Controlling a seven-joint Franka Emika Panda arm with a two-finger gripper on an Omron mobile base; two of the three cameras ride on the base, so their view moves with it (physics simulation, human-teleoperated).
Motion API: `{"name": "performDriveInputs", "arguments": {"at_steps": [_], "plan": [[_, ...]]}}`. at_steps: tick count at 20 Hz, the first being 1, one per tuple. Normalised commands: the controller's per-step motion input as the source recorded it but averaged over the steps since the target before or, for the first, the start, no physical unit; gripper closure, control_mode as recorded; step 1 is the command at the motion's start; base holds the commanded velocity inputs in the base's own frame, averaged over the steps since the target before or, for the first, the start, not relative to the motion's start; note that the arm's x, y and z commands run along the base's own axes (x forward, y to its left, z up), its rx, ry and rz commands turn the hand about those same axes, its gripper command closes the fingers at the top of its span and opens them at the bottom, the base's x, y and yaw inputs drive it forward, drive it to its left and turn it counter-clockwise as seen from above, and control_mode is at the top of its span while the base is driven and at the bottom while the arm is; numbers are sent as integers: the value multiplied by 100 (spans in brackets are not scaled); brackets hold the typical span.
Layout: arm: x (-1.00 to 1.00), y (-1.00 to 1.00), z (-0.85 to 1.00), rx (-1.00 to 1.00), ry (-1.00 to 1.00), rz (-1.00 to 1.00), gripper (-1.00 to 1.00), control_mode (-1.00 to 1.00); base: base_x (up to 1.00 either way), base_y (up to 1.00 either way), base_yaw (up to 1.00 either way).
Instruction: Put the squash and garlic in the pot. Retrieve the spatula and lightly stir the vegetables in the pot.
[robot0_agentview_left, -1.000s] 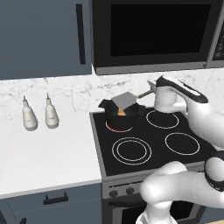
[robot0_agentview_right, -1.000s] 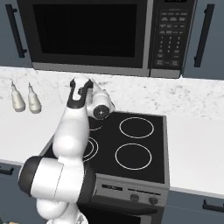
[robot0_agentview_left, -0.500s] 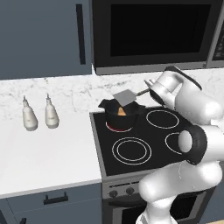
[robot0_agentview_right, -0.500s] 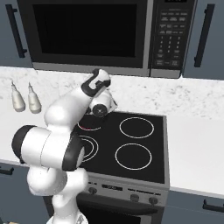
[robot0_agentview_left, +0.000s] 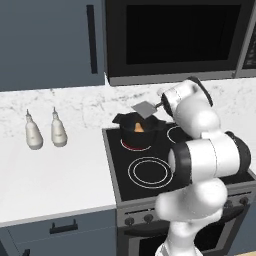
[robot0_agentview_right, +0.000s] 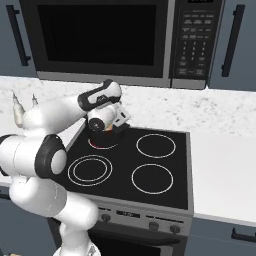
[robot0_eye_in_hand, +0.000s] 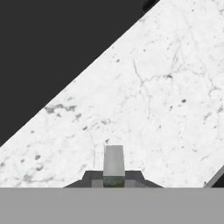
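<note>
pot (robot0_agentview_left: 137, 131) on back-left burner, below-left of fingers | squash (robot0_agentview_left: 138, 127) inside | spatula (robot0_agentview_left: 145, 108) blade over pot rim, long axis running right to fingers (robot0_agentview_left: 161, 105) | fingers clamped on spatula handle | next: lower blade, stir

A: What's under my work?
B: My black stove (robot0_agentview_left: 155, 165) carries the pot (robot0_agentview_left: 136, 131) on its rear-left ring; the white counter (robot0_agentview_left: 50, 175) beside it holds 2 pale bottles (robot0_agentview_left: 45, 132).
</note>
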Motion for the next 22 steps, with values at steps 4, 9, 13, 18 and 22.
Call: {"name": "performDriveInputs", "arguments": {"at_steps": [4,9,13,18,22], "plan": [[1,49,-55,-16,1,-10,100,-100,0,0,0],[4,53,-48,-16,1,-6,100,-100,0,0,0],[8,51,-29,-14,1,-5,100,-100,0,0,0],[31,63,-17,-12,9,-1,100,-100,0,0,0],[50,61,-20,-11,8,0,100,-100,0,0,0]]}}
